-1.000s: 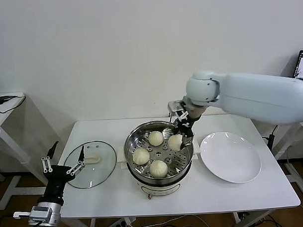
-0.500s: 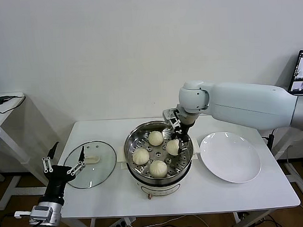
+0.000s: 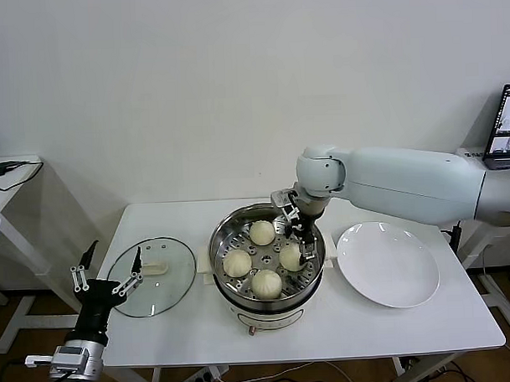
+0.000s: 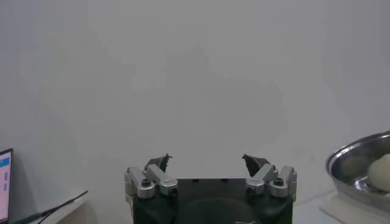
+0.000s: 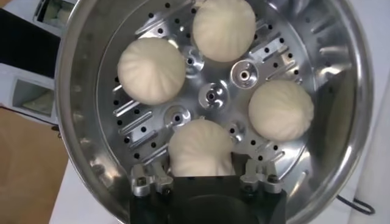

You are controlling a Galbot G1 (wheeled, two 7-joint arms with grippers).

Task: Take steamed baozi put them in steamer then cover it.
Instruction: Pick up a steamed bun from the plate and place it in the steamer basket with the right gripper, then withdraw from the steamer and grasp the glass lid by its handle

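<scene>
Here you see the four steamed baozi (image 3: 262, 257) lying pleats-up on the perforated tray inside the steamer (image 3: 220, 258). The right gripper (image 3: 303, 245) reaches into the steamer, spread around the bun on its right side. Left of the steamer, the cover (image 3: 152, 276) lies flat on the white bench (image 3: 193, 336), handle up. The left gripper (image 3: 107, 276) waits spread near the cover. Right of the steamer is a white plate (image 3: 388, 263); behind, a plain white wall (image 3: 235, 91).

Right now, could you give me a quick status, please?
Right gripper open over fourth baozi in steamer. Left gripper open, parked. Lid still off.
</scene>
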